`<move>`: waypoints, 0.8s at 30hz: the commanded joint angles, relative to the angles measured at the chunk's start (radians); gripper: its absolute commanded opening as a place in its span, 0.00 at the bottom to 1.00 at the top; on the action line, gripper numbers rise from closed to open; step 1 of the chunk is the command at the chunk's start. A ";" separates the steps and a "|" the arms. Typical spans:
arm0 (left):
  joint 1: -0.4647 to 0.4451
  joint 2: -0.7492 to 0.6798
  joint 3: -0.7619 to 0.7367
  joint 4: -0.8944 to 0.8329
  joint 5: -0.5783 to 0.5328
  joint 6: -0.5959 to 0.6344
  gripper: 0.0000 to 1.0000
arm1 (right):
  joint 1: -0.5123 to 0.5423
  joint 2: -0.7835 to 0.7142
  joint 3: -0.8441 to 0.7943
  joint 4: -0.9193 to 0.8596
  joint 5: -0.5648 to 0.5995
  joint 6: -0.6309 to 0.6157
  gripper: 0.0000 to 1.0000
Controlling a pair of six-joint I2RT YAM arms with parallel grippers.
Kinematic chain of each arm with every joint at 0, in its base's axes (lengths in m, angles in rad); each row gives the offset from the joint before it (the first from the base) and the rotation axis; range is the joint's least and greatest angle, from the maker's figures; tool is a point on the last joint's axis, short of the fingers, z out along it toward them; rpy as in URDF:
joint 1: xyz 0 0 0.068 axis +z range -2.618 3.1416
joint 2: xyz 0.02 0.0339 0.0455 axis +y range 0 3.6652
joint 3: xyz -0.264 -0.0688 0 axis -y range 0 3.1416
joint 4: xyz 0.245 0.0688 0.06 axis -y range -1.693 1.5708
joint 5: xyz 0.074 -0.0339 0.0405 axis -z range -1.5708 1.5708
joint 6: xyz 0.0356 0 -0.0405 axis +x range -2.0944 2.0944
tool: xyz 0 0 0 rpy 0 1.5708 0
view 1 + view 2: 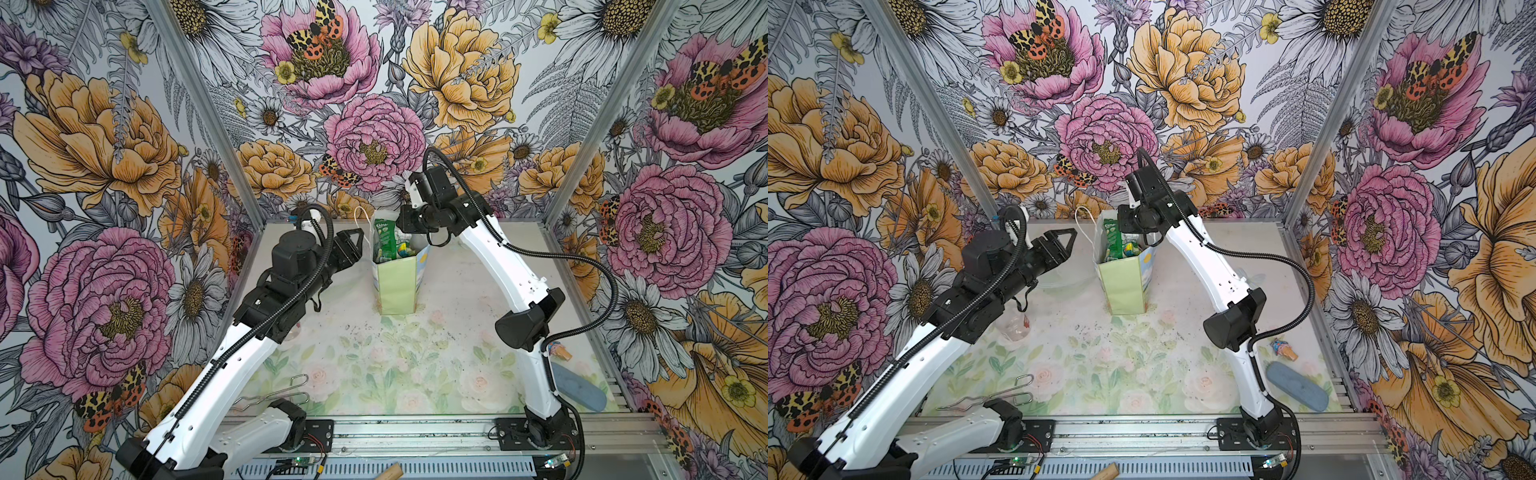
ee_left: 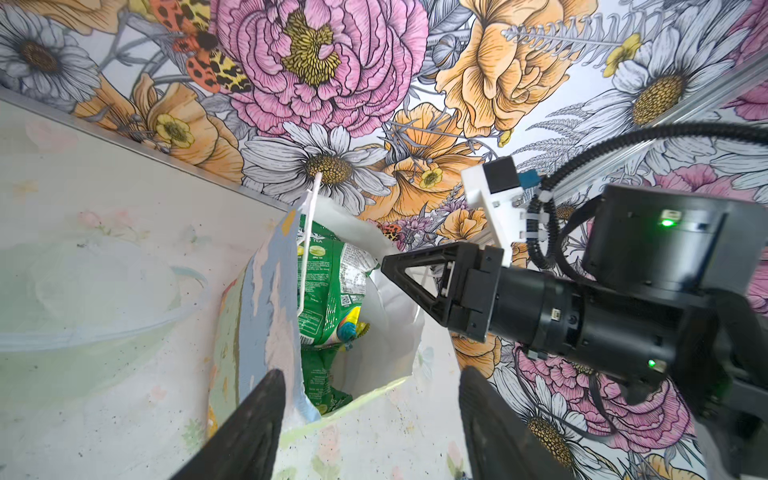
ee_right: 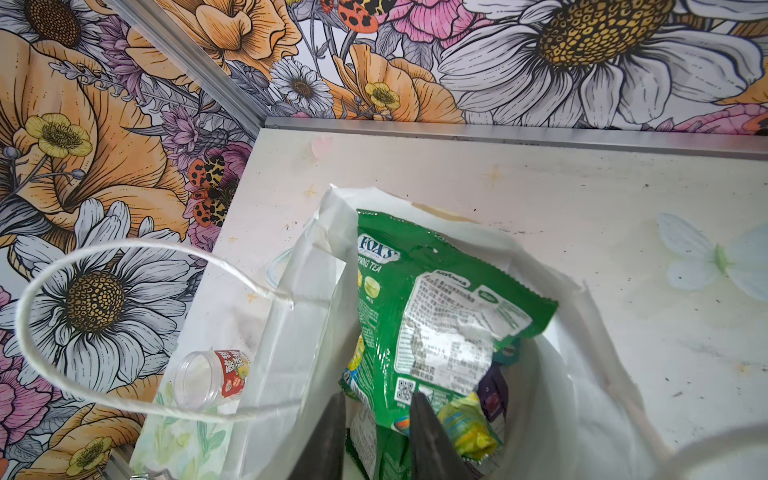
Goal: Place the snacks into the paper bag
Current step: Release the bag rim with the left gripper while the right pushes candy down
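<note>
We see L jaws wide apart, empty, just left of the paper bag (image 1: 395, 286) — R jaws over its mouth, slightly parted by the green packet (image 3: 436, 299) — can't tell if gripping.

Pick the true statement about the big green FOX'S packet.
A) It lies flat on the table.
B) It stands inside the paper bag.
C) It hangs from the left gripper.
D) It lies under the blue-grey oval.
B: the green FOX'S packet stands in the open mouth of the paper bag, between its white inner walls.
</note>
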 commanded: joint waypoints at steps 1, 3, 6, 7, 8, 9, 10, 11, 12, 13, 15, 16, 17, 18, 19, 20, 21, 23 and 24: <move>-0.004 -0.042 -0.040 -0.020 -0.082 0.047 0.71 | -0.006 0.022 0.028 0.018 -0.013 -0.015 0.29; -0.004 -0.065 -0.055 -0.021 -0.096 0.055 0.75 | -0.006 0.039 0.029 0.026 -0.018 -0.014 0.29; -0.003 -0.087 -0.072 -0.021 -0.110 0.073 0.80 | -0.006 0.067 0.029 0.044 -0.020 -0.012 0.29; -0.001 -0.093 -0.078 -0.021 -0.111 0.078 0.82 | -0.006 0.076 0.029 0.050 -0.017 -0.013 0.29; -0.003 -0.100 -0.080 -0.020 -0.111 0.082 0.84 | -0.007 0.085 0.029 0.055 -0.017 -0.010 0.29; -0.003 -0.104 -0.082 -0.019 -0.109 0.090 0.90 | -0.007 0.093 0.030 0.060 -0.016 -0.010 0.29; -0.004 -0.107 -0.085 -0.019 -0.106 0.096 0.95 | -0.009 0.103 0.030 0.064 -0.013 -0.008 0.29; -0.002 -0.111 -0.088 -0.018 -0.107 0.102 0.98 | -0.009 0.114 0.030 0.067 -0.010 -0.007 0.29; 0.000 -0.115 -0.093 -0.018 -0.107 0.104 0.99 | -0.009 0.125 0.028 0.069 -0.006 -0.008 0.29; 0.000 -0.117 -0.096 -0.017 -0.106 0.107 0.99 | -0.010 0.133 0.028 0.069 -0.006 -0.005 0.29; 0.000 -0.120 -0.102 -0.018 -0.108 0.111 0.99 | -0.010 0.145 0.024 0.069 -0.012 0.000 0.29; 0.000 -0.120 -0.108 -0.015 -0.110 0.112 0.99 | -0.010 0.150 0.021 0.068 -0.011 0.003 0.29; 0.002 -0.120 -0.111 -0.014 -0.110 0.113 0.99 | -0.010 0.155 0.016 0.068 -0.010 0.006 0.29; 0.004 -0.120 -0.112 -0.012 -0.110 0.113 0.99 | -0.010 0.157 0.009 0.069 -0.010 0.008 0.29; 0.008 -0.118 -0.114 -0.011 -0.107 0.114 0.99 | -0.010 0.159 0.003 0.069 -0.011 0.009 0.29; 0.011 -0.116 -0.114 -0.011 -0.105 0.115 0.99 | -0.010 0.161 -0.003 0.069 -0.009 0.009 0.29; 0.014 -0.114 -0.114 -0.009 -0.105 0.116 0.99 | -0.010 0.163 -0.011 0.068 -0.007 0.009 0.29; 0.023 -0.110 -0.116 -0.009 -0.101 0.114 0.99 | -0.009 0.165 -0.026 0.069 -0.006 0.012 0.29; 0.028 -0.106 -0.117 -0.006 -0.099 0.113 0.99 | -0.009 0.166 -0.031 0.068 -0.007 0.012 0.29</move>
